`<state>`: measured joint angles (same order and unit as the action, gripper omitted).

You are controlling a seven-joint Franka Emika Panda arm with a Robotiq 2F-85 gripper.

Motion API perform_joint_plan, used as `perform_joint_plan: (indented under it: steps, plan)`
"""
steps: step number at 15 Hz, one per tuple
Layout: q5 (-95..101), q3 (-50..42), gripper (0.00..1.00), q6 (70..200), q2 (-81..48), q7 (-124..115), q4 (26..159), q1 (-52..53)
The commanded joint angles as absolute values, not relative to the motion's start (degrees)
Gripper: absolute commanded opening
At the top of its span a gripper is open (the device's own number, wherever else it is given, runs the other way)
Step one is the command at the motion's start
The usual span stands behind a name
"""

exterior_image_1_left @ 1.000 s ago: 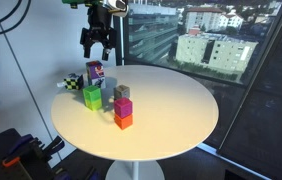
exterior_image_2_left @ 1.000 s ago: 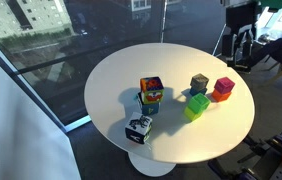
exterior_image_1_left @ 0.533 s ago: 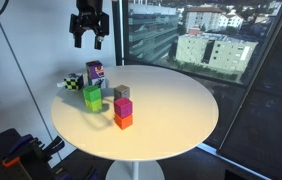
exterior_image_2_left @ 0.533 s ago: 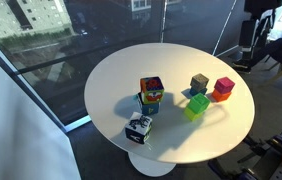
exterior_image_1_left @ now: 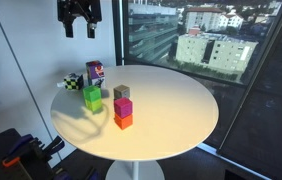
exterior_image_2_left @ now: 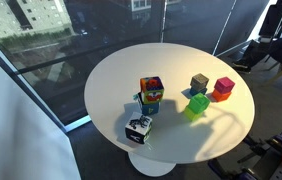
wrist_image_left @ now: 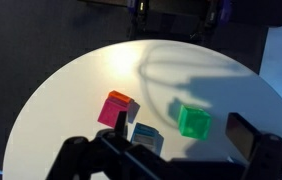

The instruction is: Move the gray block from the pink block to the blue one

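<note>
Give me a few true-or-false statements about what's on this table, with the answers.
1. The table is square. False: it is round.
2. The pink block sits on a red-orange block. True.
3. The gripper holds the gray block. False: it hangs open and empty high above the table, and the gray block is down beside the pink one.
4. A green block is on the table. True.

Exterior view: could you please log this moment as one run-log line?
gripper open, empty, high, far from cubes | small gray cube on blue cube on round white table beside magenta-pink cube, which tops red-orange cube
</note>
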<state>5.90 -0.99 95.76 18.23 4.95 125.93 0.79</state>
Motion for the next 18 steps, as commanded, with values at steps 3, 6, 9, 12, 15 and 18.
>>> perform_joint_plan:
  steps: [3, 6, 9, 12, 15, 18]
  plan:
    - [5.6, -1.31, 1.0, 104.16, 26.86, 5.4, 132.85, 0.61]
    - [5.46, -1.41, 1.0, 107.78, 29.38, 5.18, 135.18, 0.58]
    - [5.35, -1.52, 1.0, 110.39, 30.54, 5.09, 136.91, 0.57]
    - [5.18, -1.72, 1.0, 111.19, 31.57, 5.21, 137.75, 0.53]
    - [5.78, -1.24, 1.0, 110.13, 30.01, 5.0, 136.6, 0.56]
    - [5.78, -1.21, 1.0, 110.13, 29.76, 5.0, 136.61, 0.57]
